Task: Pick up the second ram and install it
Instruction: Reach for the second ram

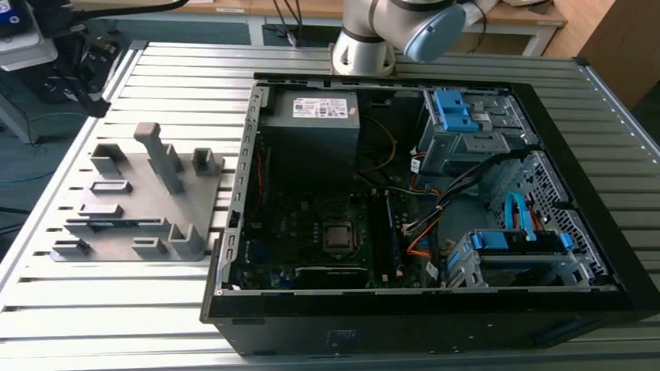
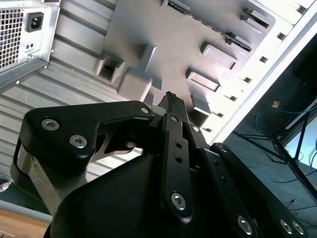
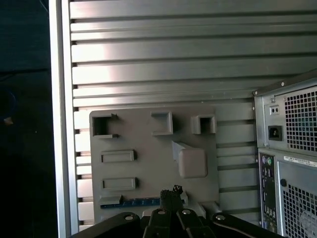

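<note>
The second ram [image 3: 130, 202] is a thin blue-green strip lying in a slot of the grey fixture plate [image 3: 148, 148], near one edge of the plate. In the first wrist view my gripper [image 3: 171, 192] hangs above the plate, and its fingertips appear just beside one end of the ram. The black fingers are pressed together with nothing between them. In the second wrist view the gripper [image 2: 171, 100] points down at the same plate and its raised blocks.
An open black computer case [image 1: 235, 232] lies on the slatted metal table [image 1: 134, 309], with the fixture plate [image 1: 124, 197] at its side toward the exterior view's left. A tall grey block [image 3: 190, 161] stands on the plate. The arm's base [image 1: 363, 46] is behind the case.
</note>
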Controlling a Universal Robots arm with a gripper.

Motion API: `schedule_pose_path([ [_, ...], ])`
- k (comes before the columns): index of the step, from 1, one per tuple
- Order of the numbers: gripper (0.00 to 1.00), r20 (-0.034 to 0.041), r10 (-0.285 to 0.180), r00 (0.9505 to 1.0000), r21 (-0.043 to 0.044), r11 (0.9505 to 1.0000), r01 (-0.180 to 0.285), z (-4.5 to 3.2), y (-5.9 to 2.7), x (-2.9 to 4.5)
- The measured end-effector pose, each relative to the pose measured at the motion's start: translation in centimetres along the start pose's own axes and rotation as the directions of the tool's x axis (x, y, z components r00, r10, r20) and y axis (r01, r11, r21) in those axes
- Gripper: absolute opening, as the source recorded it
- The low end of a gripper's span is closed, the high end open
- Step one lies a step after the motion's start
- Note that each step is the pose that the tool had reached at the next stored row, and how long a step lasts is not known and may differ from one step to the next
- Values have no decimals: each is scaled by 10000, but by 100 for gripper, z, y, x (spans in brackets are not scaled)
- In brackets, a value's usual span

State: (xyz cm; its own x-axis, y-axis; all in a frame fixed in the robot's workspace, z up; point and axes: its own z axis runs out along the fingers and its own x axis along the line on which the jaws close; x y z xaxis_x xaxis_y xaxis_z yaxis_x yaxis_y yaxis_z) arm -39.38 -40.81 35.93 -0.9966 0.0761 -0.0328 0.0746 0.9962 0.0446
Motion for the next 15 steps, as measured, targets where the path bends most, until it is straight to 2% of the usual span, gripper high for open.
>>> schedule_pose_path([
  [10, 10, -1, 1, 10000, 1, 10000, -1, 45, -18, 218],
  [15, 10, -1, 1, 10000, 1, 10000, -1, 124, -28, 294],
])
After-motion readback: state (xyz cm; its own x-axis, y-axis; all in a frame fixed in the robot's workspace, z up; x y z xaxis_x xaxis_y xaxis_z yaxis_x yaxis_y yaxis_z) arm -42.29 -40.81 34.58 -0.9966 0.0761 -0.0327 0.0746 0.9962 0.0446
